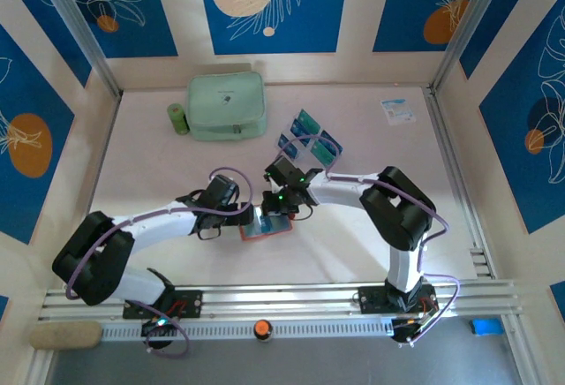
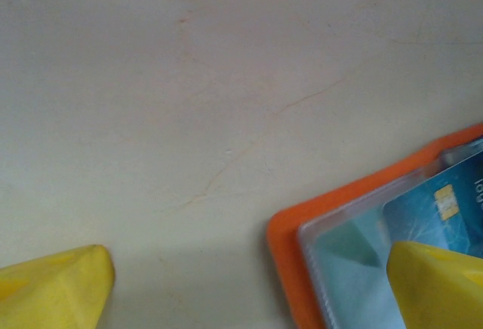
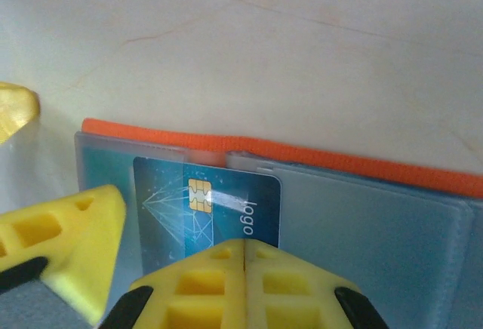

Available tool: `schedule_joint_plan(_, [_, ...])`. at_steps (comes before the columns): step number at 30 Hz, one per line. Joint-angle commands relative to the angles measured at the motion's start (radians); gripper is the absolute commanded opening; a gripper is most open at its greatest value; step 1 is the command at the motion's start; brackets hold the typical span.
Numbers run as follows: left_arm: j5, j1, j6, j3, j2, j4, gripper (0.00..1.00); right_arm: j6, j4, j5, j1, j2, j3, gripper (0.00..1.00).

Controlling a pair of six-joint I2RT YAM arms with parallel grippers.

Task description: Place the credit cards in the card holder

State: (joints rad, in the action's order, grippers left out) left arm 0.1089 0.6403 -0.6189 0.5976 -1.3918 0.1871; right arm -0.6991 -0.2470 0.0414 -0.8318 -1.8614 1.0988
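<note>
The left gripper [image 2: 249, 261] was spread wide, one finger over the open wallet's [image 2: 283, 231] corner, nothing grasped. A card [image 3: 226, 201] was seen partly tucked into its clear sleeve, with the clenched right gripper [image 3: 245, 257] at its edge. Insertion was judged underway; a steady push home was called for. More cards [image 1: 306, 124] were seen in the rack [image 1: 318, 151].

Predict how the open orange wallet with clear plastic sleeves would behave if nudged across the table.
Lying flat and thin, the orange wallet probably slides rather than tips. Its glossy clear plastic sleeves look floppy, so lifting one edge would likely bend it.
</note>
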Motion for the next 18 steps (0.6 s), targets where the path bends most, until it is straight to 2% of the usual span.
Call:
schedule_joint_plan(1, [0.008,0.006,0.009,-0.020,-0.016,0.004,0.95,0.001,-0.029,0.032,-0.015,-0.008,0.019,0.00])
schedule_joint_plan(11, [-0.006,0.007,-0.006,-0.004,0.077,0.058,0.95,0.010,-0.052,-0.007,0.021,0.113,-0.034,0.00])
schedule_joint_plan(16, [-0.009,0.006,-0.013,-0.015,0.121,0.075,0.95,0.052,-0.092,-0.072,0.052,0.192,-0.056,0.00])
schedule_joint_plan(18, [-0.011,0.007,-0.015,-0.013,0.123,0.074,0.95,0.078,-0.132,-0.113,0.063,0.217,-0.051,0.08])
